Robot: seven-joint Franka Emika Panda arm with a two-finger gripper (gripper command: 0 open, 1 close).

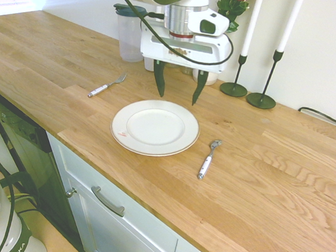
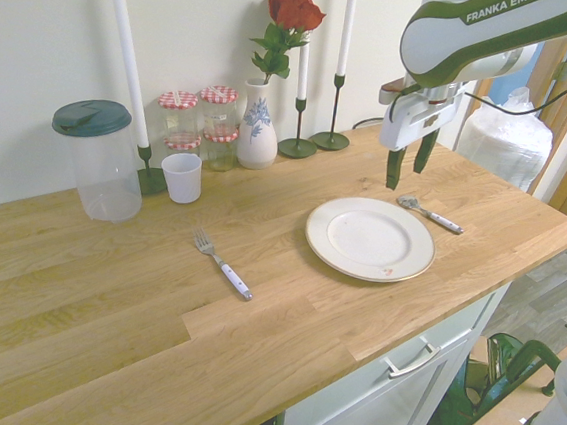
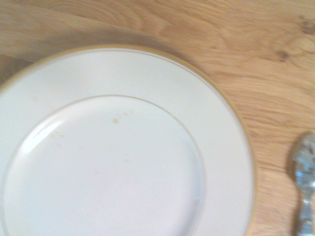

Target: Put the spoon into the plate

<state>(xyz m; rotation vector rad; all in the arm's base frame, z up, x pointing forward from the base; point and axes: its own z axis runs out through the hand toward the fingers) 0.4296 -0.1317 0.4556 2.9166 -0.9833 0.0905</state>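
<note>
Spoon [image 1: 207,160] beside plate [image 1: 155,128] on the wooden worktop [image 1: 267,214], long axis running near to far, bowl far, handle near. Gripper [image 1: 178,100] above, empty, fingers apart.

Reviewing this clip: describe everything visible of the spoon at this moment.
The spoon has a small rounded head and neck that look like shiny metal, and a white handle with small dark dots. It lies flat on the wooden countertop, beside the plate without touching it, on the side away from the fork. In the first exterior view its head points toward the candle-holder side and its handle toward the drawer side. Only the countertop touches it; the open pincer does not.
</note>
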